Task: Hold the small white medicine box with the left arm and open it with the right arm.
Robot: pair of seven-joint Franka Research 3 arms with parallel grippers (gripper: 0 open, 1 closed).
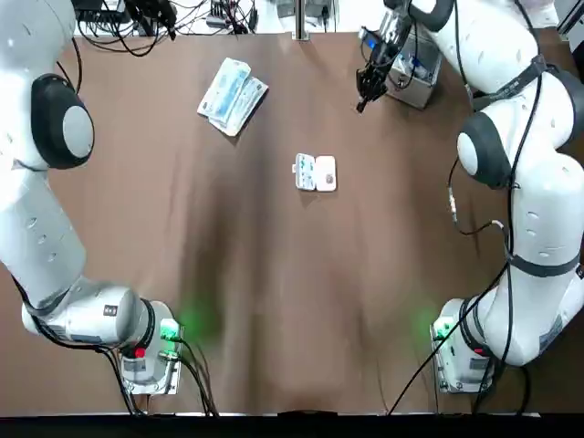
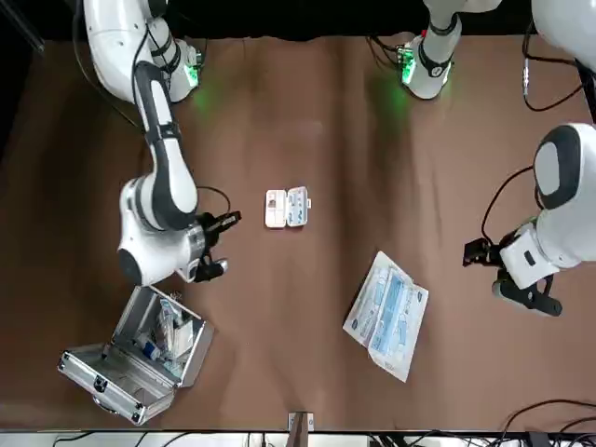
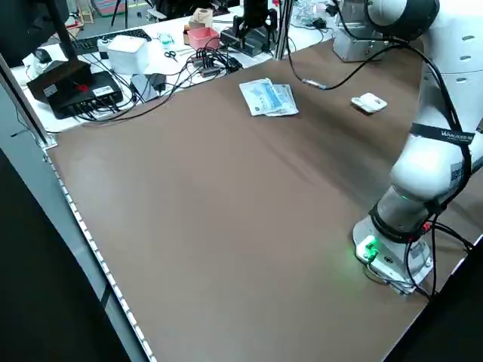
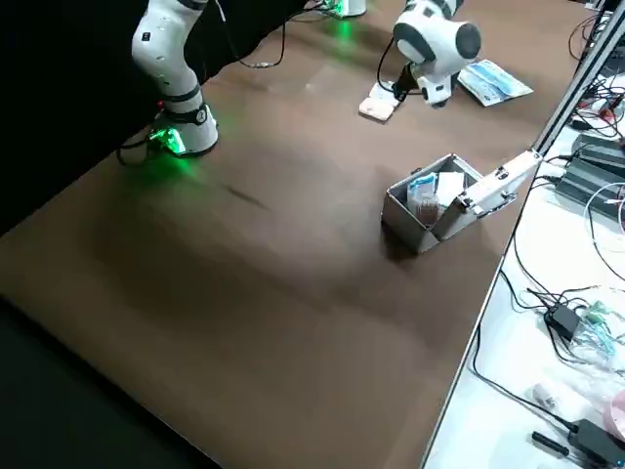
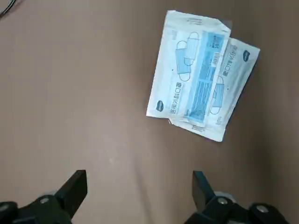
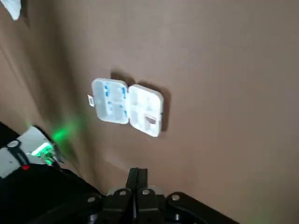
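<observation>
The small white medicine box [image 1: 316,172] lay near the middle of the brown table [image 1: 274,301], already hinged open. Its two halves lay flat side by side. In the top view, the half with blue markings was on its 9 o'clock side. The plain half was on its 3 o'clock side, with something small and brownish in one compartment. Neither gripper touched the box.

The right gripper [image 6: 138,176] hung above the table at about 1 o'clock from the box, well apart from it. Its two fingers were pressed together with nothing between them. Its wrist camera looked down on the opened box from that height.

Just past that gripper, near the table's far right corner at about 2 o'clock from the box, stood an open metal case [image 1: 412,71]. Its lid was laid back, and small packets and bottles showed inside.

The left gripper [image 5: 139,186] hovered over bare table with its fingers spread wide and nothing in them. It was off toward 9 to 10 o'clock from the box and far from it.

Two overlapping face-mask packs [image 1: 233,96], white with blue print, lay flat at about 10 o'clock from the box. They lay near the left gripper but were not touched by it.
</observation>
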